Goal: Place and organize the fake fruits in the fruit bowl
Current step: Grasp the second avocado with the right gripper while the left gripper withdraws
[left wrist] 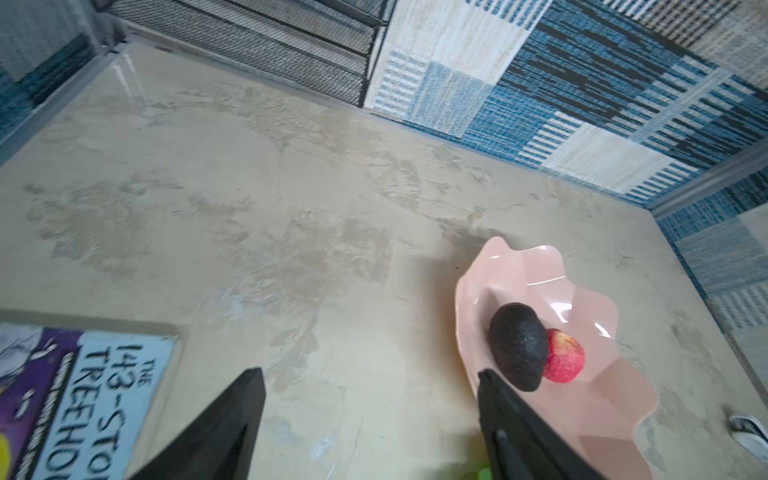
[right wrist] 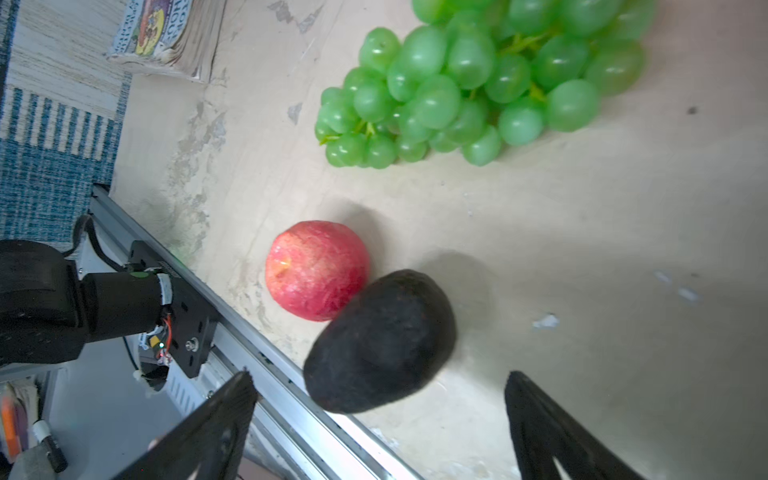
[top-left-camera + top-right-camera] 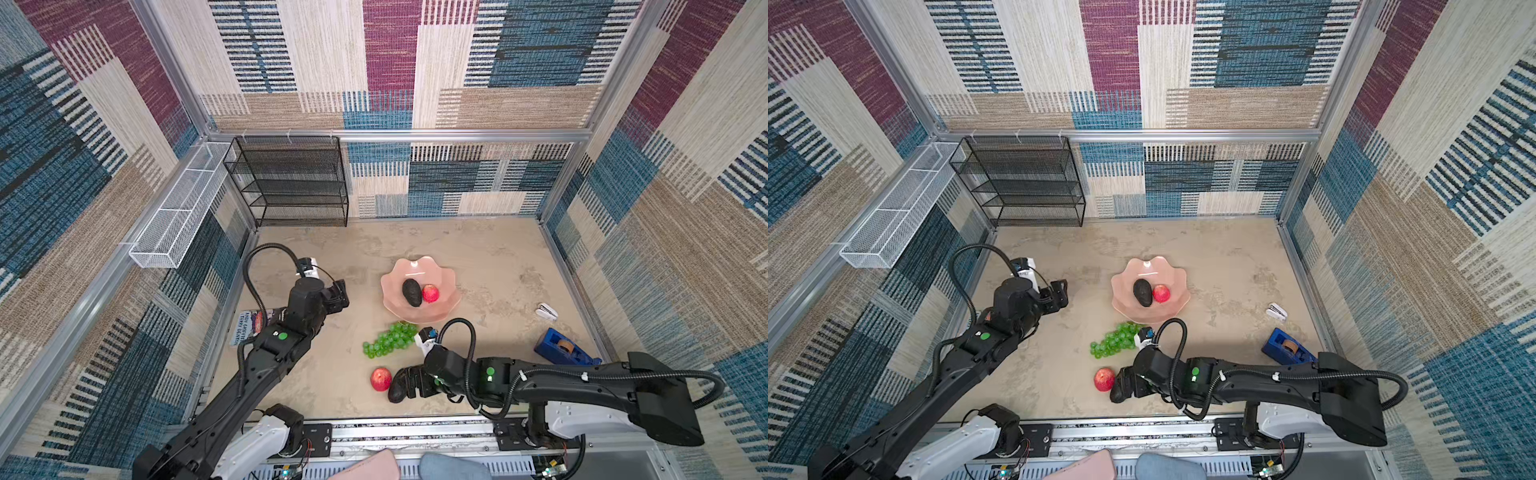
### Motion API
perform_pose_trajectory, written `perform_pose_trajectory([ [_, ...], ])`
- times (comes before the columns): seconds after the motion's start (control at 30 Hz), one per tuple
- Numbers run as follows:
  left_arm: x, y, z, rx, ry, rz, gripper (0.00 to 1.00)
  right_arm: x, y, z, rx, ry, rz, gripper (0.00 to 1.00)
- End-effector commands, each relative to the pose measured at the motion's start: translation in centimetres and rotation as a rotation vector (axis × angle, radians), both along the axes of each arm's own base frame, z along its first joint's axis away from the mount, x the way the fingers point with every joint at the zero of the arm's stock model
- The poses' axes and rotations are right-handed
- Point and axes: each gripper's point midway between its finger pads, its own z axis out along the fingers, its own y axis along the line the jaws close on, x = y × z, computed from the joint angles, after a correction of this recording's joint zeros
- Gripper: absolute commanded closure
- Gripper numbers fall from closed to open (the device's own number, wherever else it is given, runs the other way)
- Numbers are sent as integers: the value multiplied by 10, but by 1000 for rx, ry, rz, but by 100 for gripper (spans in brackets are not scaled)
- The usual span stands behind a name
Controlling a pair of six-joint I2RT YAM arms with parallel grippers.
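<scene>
The bowl [image 3: 415,272] is pale pink, grapes [image 3: 390,340] green, apples [image 3: 381,379] red, avocados [image 3: 412,292] blackish, table [image 3: 478,257] mottled beige.

Table [image 3: 332,257] bears bowl [image 3: 399,270], grapes [image 3: 390,340], 2 apples [image 3: 381,379], 2 avocados [image 2: 378,340], book [image 3: 249,326], tape dispenser [image 3: 561,347].

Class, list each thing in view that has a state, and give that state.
fruit bowl: upright, holding two fruits
bowl avocado: in the bowl
bowl apple: in the bowl
grapes: on the table
loose apple: touching loose avocado
loose avocado: on table, ungripped
left gripper: open, empty
right gripper: open at loose avocado

Pink bowl [image 3: 415,266] w/ avo [image 3: 412,292] + apple [image 3: 430,293]; grapes [image 3: 388,340], 2nd apple [image 3: 381,379], 2nd avo [image 2: 380,340] outside.
</scene>
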Motion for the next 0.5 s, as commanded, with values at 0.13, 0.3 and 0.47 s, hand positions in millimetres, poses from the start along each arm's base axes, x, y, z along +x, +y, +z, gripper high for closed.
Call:
perform_pose_trajectory([
  [0.13, -25, 31, -13, -14, -7, 97, 14, -7, 20, -23, -17, 97, -70, 5],
  [0.3, -32, 35, -20, 1, 23, 95, 13, -7, 10, -41, -62, 117, -119, 11],
  [0.47, -33, 33, -22, -6, 26, 84, 13, 1, 9, -47, -88, 86, -153, 25],
])
